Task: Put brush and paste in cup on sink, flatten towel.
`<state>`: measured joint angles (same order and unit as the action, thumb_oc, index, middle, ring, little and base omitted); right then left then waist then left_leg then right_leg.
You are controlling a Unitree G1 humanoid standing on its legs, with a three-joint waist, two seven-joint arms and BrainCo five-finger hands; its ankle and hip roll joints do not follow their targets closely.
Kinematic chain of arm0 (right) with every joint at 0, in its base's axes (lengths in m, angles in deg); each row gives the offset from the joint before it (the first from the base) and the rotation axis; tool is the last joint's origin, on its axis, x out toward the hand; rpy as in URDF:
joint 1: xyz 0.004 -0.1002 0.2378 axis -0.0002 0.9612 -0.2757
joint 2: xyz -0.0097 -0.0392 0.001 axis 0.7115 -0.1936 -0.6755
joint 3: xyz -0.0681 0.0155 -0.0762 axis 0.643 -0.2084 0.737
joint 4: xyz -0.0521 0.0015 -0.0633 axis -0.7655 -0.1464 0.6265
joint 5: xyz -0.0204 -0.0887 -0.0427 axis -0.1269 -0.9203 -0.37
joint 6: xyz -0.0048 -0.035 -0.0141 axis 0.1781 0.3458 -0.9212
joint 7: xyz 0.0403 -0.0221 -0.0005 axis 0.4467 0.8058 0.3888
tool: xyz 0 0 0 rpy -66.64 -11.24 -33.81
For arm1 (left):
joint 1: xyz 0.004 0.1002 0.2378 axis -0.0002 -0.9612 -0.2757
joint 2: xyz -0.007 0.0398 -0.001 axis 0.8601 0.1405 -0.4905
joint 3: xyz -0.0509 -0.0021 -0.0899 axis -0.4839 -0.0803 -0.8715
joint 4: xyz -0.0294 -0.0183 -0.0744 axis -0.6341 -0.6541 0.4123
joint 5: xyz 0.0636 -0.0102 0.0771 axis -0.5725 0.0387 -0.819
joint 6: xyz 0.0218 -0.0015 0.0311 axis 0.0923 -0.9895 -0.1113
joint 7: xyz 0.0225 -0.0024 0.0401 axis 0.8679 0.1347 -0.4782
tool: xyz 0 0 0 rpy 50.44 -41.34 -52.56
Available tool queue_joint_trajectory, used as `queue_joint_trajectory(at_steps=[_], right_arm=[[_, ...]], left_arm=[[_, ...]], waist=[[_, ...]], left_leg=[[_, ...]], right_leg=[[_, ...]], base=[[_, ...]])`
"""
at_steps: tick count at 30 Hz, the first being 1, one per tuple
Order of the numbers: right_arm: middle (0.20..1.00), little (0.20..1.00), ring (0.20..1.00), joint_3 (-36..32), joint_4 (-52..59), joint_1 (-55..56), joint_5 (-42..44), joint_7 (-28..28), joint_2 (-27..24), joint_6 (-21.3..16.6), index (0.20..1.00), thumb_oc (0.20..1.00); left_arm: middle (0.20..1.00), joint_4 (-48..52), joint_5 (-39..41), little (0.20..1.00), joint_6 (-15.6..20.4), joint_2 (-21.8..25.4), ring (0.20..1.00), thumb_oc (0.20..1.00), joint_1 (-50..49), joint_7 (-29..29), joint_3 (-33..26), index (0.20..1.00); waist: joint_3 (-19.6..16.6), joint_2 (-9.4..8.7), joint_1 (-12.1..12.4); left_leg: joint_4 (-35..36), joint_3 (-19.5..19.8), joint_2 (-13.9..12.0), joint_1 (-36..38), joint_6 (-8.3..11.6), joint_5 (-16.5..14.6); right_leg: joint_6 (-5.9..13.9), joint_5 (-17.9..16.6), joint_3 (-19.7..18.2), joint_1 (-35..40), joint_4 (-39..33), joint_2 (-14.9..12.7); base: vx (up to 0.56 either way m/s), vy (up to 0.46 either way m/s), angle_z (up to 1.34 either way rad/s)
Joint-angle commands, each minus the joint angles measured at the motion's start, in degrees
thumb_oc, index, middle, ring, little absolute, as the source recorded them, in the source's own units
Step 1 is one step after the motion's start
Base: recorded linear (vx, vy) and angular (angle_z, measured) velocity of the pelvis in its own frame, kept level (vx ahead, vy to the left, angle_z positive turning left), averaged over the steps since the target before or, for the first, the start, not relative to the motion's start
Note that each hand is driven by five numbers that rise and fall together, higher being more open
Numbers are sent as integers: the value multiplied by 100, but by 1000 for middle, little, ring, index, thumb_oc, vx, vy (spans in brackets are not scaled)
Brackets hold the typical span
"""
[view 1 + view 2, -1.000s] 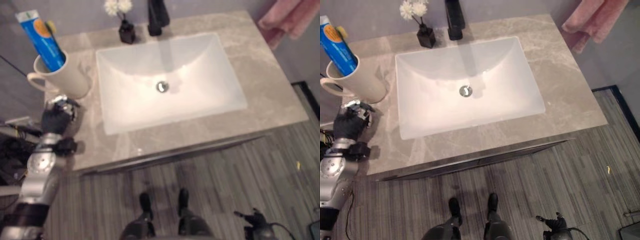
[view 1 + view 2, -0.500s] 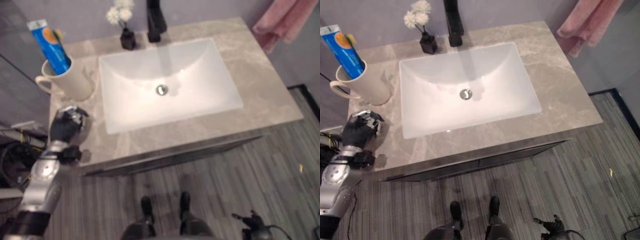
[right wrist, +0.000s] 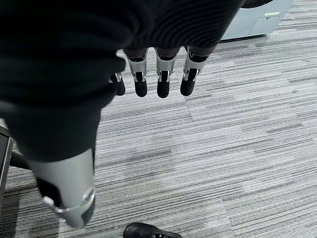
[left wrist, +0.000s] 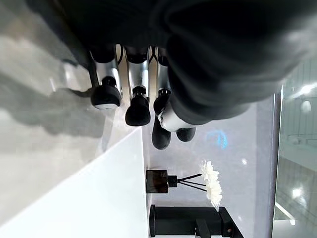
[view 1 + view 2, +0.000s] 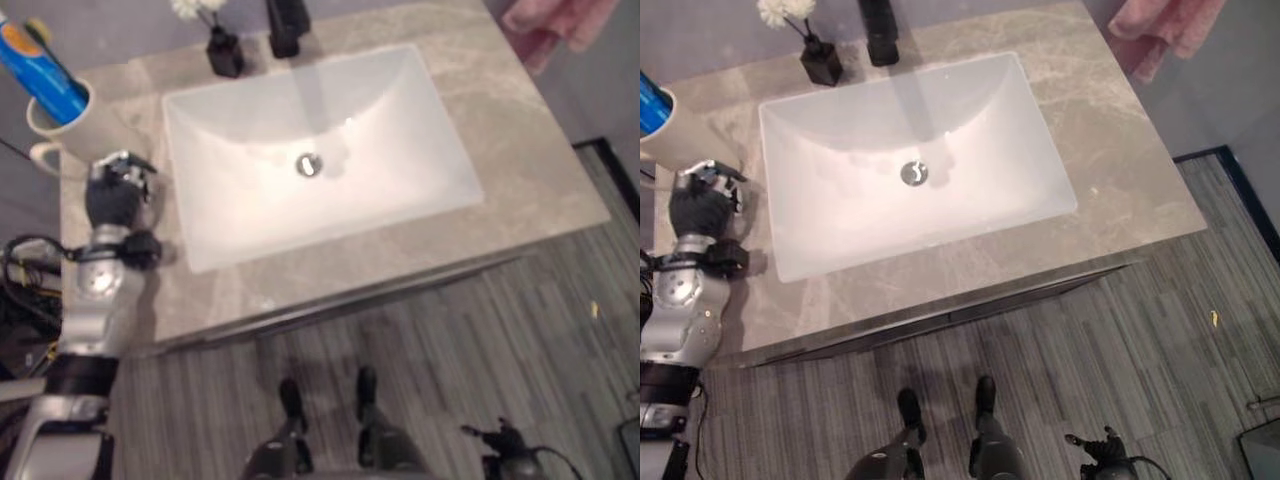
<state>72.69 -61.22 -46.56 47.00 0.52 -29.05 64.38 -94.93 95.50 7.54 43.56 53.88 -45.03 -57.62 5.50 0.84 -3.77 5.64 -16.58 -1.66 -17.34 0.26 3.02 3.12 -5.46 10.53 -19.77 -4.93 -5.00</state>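
- Pink towel (image 5: pixel 1160 25) hanging far right, past the counter (image 5: pixel 520 170): soft and limp, probably best flattened by its free lower edge.
- Cup (image 5: pixel 72 125) at the far left corner of the counter, just beside the sink (image 5: pixel 330 150), already holding the blue paste (image 5: pixel 45 70) and brush (image 5: pixel 40 30); rigid, tippable.
- Left hand (image 5: pixel 115 195) empty over the counter near the cup, fingers loosely curled in the left wrist view.
- Right hand (image 3: pixel 158 74) empty, fingers hanging relaxed above the floor.

Bathroom mock-up (sink (image 5: pixel 318 150), tap (image 5: pixel 285 27))
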Motion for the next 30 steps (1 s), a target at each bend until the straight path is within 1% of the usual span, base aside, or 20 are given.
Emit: queue_joint_trajectory(at_steps=[1, 4, 7, 11, 16, 21, 22, 28, 30], right_arm=[[1000, 1000, 1000, 148, 114, -108, 92, -150, -117, -14, 1000, 1000], [1000, 1000, 1000, 227, 180, -160, 88, -153, -129, -26, 1000, 1000], [1000, 1000, 1000, 226, 205, -145, 112, -176, -102, -37, 1000, 1000], [1000, 1000, 1000, 205, 177, -59, 115, -156, -84, -62, 1000, 1000], [1000, 1000, 1000, 121, 108, -25, 79, -124, -72, -80, 1000, 1000], [1000, 1000, 1000, 76, 118, 21, -16, -88, -81, -96, 1000, 1000], [1000, 1000, 1000, 62, 138, 38, -62, -73, -96, -111, 1000, 1000], [1000, 1000, 1000, 15, 122, 78, -103, -45, -151, -144, 1000, 1000], [1000, 1000, 1000, 20, 85, 101, -141, -19, -178, -147, 1000, 1000]], left_arm=[[200, -443, 58, 200, 235, 606, 200, 200, 614, -262, 19, 200], [200, -650, 167, 200, 254, 934, 200, 200, 929, -315, 123, 200], [200, -378, 248, 200, 290, 1053, 200, 200, 763, -249, 117, 200], [200, 296, 210, 200, 223, 1049, 200, 200, 42, 35, -12, 200], [200, 1119, 231, 200, 133, 916, 200, 200, -998, 421, -255, 200], [200, 1604, 335, 200, 89, 1020, 200, 200, -1682, 755, -492, 200], [200, 1702, 441, 200, 105, 1071, 200, 200, -1910, 849, -624, 200], [200, 1628, 379, 200, 169, 1152, 200, 200, -2114, 761, -938, 200], [200, 1419, 341, 200, 207, 1153, 200, 200, -2059, 659, -1053, 200]], waist=[[143, -151, -122], [200, -180, -137], [215, -211, -110], [247, -227, -54], [201, -177, 28], [159, -132, 101], [149, -110, 127], [150, -57, 182], [169, -54, 195]], left_leg=[[-64, 797, -438, -63, 351, -90], [-64, 813, -474, -191, 366, -47], [-64, 838, -491, -260, 374, -25], [-64, 841, -506, -166, 367, -57], [-64, 855, -477, -58, 362, -90], [-64, 882, -471, 37, 361, -113], [-64, 907, -460, 57, 363, -116], [-64, 961, -421, 40, 355, -106], [-64, 960, -400, 17, 349, -104]], right_leg=[[612, -28, 253, 57, -7, -396], [623, -52, 225, -62, -7, -370], [621, -64, 207, -129, -7, -338], [608, -36, 174, -51, -7, -312], [586, 10, 205, 53, -7, -329], [575, 37, 269, 167, -7, -349], [578, 47, 306, 214, -7, -355], [595, 25, 414, 254, -7, -409], [605, -2, 430, 232, -7, -424]], base=[[78, 9, 0], [42, -3, -2], [40, -7, -3], [32, -7, -3], [6, 7, -6], [-9, 2, 4], [-48, 15, 15], [-50, 21, 10], [-57, 24, 4]])
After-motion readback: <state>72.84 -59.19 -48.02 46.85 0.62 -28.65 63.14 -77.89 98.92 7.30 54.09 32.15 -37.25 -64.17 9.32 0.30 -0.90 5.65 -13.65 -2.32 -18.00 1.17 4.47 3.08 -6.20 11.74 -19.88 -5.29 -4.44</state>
